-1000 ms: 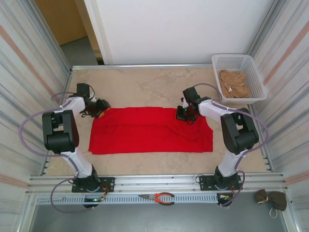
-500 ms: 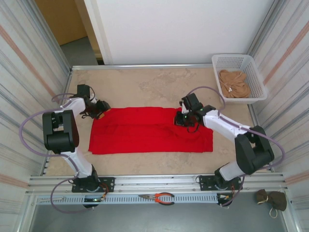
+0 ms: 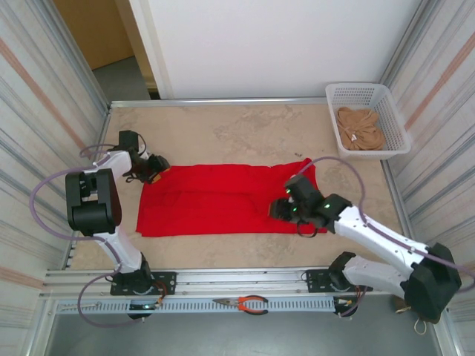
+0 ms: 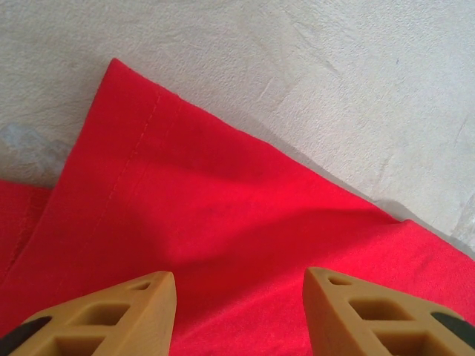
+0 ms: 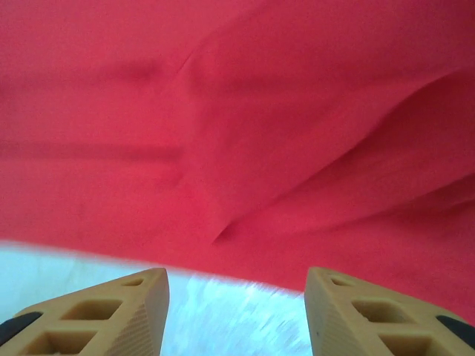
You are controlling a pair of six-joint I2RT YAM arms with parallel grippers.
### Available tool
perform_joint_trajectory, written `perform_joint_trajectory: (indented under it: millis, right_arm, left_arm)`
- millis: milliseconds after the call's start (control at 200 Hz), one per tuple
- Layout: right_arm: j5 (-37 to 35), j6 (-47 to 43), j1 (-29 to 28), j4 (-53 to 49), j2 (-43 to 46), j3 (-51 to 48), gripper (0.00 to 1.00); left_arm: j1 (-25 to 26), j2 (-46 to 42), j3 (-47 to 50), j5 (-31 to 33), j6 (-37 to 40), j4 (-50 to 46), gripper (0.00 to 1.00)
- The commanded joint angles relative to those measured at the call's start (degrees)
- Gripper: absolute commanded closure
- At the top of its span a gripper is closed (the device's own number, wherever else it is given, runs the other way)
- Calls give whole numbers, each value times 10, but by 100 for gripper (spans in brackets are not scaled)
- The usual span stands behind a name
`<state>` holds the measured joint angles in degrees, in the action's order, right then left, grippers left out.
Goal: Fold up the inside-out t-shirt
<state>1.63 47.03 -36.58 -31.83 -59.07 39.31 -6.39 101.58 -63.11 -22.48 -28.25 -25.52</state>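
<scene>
The inside-out t-shirt lies as a long bright red strip across the middle of the table, with one far right corner poking up. My left gripper sits at the shirt's far left corner. In the left wrist view it stands open just over the red cloth, nothing pinched. My right gripper hovers over the near right part of the shirt. In the right wrist view it is open, with the shirt's edge and bare table between its fingers.
A white basket at the back right holds a tan garment. Red-handled pliers lie on the front rail. A brown bundle sits at the near right. Corrugated metal walls close in both sides.
My right arm swung from the shirt's far edge down to its near right part, and its jaws went from shut to open, letting go of the cloth. The left arm stayed put.
</scene>
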Motion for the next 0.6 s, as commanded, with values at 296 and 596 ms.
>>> perform_joint_trajectory:
  millis: [296,596]
  right_arm:
    - [23,-70,183,6,-118,27,45]
    - [22,-79,184,36,-187,24,98]
  left_arm:
    - [-7,-19,-16,-5,14,-15,51]
    - [-7,-20,-14,-6,13,-14,51]
